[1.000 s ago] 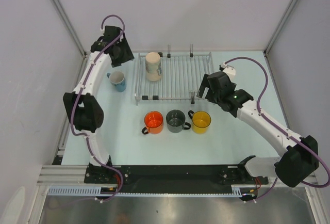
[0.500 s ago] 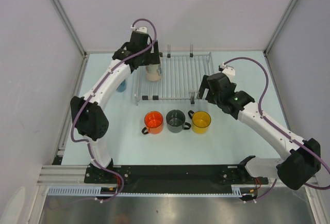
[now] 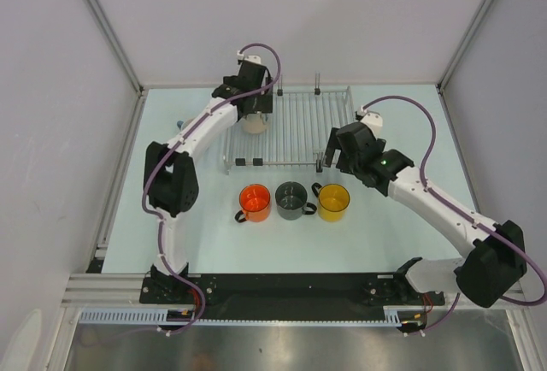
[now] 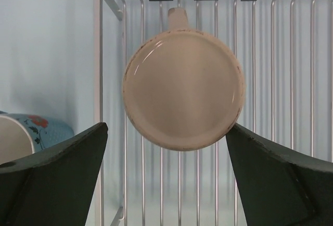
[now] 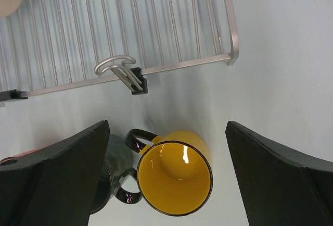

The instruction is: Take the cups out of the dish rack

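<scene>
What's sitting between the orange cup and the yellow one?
The dark grey cup, in a row with the orange cup and yellow cup, just on the near side of the rack. The top view shows it best.

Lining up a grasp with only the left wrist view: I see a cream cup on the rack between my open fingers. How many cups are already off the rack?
Observer: The top view shows three in a row on the table in front of the dish rack: orange cup, dark grey cup, yellow cup.
Operator: Where is the right arm?
Observer: Its pincer is open and hovers by the rack's near right corner, above the yellow cup.
Operator: Anything else left on the rack?
Observer: Nothing I can see. The right wrist view shows only bare bars, apart from the edge of the cream cup.
</scene>
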Available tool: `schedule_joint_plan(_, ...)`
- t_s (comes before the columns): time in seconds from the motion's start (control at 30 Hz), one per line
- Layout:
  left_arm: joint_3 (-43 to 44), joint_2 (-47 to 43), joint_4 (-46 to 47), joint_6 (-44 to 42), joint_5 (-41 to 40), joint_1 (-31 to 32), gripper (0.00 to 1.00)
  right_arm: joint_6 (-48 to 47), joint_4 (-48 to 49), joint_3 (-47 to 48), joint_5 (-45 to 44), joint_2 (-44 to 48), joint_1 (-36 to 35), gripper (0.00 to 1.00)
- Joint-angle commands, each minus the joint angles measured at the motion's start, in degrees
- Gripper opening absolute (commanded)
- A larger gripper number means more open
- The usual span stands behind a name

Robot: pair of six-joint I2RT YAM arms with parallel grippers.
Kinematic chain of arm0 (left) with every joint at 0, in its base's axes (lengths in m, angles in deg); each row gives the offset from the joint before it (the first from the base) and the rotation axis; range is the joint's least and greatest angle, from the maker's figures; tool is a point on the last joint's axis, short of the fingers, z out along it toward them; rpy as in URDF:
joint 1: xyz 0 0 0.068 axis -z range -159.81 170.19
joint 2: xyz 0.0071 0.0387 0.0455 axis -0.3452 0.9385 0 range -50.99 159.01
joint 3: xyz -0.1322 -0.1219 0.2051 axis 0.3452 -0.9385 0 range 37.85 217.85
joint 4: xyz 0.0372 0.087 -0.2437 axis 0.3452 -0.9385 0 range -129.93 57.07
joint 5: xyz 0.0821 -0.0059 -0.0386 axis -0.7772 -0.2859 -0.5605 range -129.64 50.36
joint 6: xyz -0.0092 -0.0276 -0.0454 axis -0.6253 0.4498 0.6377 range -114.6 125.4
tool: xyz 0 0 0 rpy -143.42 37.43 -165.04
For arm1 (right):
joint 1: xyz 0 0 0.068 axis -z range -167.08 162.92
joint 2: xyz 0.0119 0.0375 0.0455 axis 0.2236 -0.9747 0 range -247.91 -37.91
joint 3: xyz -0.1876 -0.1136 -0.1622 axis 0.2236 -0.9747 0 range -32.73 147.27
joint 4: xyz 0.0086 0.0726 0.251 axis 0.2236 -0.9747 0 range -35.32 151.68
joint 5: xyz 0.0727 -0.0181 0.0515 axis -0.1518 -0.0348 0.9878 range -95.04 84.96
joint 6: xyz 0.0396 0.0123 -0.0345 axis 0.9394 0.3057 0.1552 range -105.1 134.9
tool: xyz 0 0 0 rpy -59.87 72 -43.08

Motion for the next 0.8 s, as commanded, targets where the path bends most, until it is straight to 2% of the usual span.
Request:
schedule_joint_plan(0.0, 6.0, 1.7, 2.4, -1.1, -1.1, 0.3, 1.0, -0.5, 0.9, 1.1, -0.2, -1.8, -1.0, 0.99)
schedule_joint_plan(0.37, 10.8, 6.2, 3.3, -0.9, 1.4, 0.3, 1.0, -0.8, 1.3, 1.6, -0.3, -4.7, -1.4, 1.0)
schedule_joint_plan(0.77, 10.7, 9.8, 3.0, 0.8, 2.6, 0.1, 1.0, -1.6, 1.1, 2.5, -0.3, -5.6, -0.9, 1.0)
